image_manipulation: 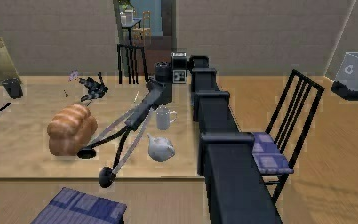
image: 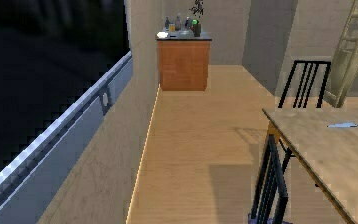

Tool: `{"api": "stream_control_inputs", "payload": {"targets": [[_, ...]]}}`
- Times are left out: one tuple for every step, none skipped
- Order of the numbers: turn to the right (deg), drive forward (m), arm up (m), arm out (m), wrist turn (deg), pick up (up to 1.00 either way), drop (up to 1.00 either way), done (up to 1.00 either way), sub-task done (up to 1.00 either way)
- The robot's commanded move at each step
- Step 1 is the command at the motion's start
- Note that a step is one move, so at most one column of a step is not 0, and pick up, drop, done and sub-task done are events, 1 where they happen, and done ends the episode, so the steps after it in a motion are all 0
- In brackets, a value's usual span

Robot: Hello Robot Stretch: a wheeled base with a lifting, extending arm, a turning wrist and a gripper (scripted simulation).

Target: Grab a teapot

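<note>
Can't tell if gripper (image_manipulation: pixel 97 167) holds anything. It sits left of teapot (image_manipulation: pixel 162 148), near bread (image_manipulation: pixel 70 128): risk snagging bread.

A bread loaf (image_manipulation: pixel 71 130), a mug (image_manipulation: pixel 165 118) and a small grey pot (image_manipulation: pixel 162 149) crowd the middle of the counter (image_manipulation: pixel 27 165); bare wood lies free left of the loaf. A black chair (image_manipulation: pixel 292 108) stands alongside.

1. A pale wood floor (image: pixel 202 130) runs ahead of me to a far brown cabinet (image: pixel 183 63).
2. At the forward view's left I see a dark window (image: pixel 47 80) in a beige wall (image: pixel 117 150).
3. At its right, a near wooden table (image: pixel 327 150) and a black chair (image: pixel 305 83) beyond.
</note>
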Motion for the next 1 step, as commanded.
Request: {"api": "stream_control_inputs", "payload": {"targets": [[0.0, 0.0, 0.0, 0.0, 45.0, 0.0, 0.0, 0.0, 0.0]]}}
